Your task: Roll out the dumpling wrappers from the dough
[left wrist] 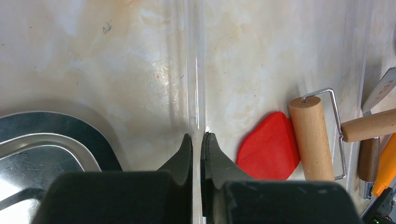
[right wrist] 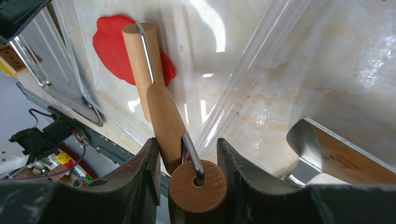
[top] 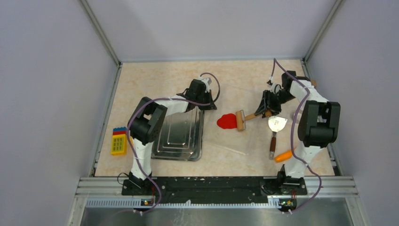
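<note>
From above, the dough (top: 227, 121) lies on the counter (top: 155, 80), with the rolling pin (top: 241, 120) against it. Left wrist: my left tool (left wrist: 197, 136) is closed, pinching the clear sheet (left wrist: 196, 70). Right wrist: my right tool (right wrist: 187, 142) straddles the pin's handle; I cannot tell whether it clamps.

No legible text, label, brand mark, number or sign appears on any surface in the three views.
</note>
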Controlling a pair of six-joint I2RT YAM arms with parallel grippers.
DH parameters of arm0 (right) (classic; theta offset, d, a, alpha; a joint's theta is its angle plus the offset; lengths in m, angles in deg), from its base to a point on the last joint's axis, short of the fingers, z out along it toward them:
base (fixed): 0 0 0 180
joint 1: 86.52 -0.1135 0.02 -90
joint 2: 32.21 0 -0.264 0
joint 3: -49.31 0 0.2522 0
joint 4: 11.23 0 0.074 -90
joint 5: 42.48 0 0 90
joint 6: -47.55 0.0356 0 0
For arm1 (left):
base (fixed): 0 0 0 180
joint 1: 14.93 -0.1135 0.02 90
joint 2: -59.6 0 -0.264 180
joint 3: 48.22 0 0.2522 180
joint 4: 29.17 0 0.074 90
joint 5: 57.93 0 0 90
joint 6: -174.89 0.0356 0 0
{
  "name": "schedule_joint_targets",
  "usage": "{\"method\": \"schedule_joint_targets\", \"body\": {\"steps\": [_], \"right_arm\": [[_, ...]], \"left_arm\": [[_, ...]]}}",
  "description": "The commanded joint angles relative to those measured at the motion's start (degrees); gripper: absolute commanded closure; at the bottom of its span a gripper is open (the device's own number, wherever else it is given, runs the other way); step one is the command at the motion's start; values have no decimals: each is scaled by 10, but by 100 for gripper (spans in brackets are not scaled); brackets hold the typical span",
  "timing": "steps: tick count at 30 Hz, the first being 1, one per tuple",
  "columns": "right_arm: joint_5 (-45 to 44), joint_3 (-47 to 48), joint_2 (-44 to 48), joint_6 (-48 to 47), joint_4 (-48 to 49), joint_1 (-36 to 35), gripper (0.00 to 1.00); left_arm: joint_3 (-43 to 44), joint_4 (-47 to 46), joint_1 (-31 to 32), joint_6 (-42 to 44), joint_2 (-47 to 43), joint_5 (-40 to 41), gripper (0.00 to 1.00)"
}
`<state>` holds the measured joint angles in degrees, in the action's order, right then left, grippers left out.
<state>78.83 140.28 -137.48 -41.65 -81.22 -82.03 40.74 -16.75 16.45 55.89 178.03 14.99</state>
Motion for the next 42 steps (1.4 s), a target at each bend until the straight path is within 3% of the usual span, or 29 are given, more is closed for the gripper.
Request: {"method": "schedule_joint_targets", "body": {"steps": [1,19,22,24,28,31,35,42], "right_arm": [[-304,-37,-18,-52,36,14,100],[-316,-34,23,-42,31,60,100],[-264,-16,37,-53,23,65,100],[-169,4,52,-68,9,60,100],[-20,76,93,-135,-39,-17,100],[20,138,128,-218,-67,-107,100],[-50,157,172,-365,-74,-238,100],[-223,55,233,-588,-31,-389,100]], "left_arm": [[-26,48,3,25,15,30,100],[-24,42,4,21,18,25,100],[-22,41,3,22,17,26,100],[-22,41,4,24,15,25,100],[-21,41,6,28,15,22,100],[-13,41,12,31,21,13,100],[-8,36,16,32,29,6,100],[-10,36,15,32,30,19,100]]}}
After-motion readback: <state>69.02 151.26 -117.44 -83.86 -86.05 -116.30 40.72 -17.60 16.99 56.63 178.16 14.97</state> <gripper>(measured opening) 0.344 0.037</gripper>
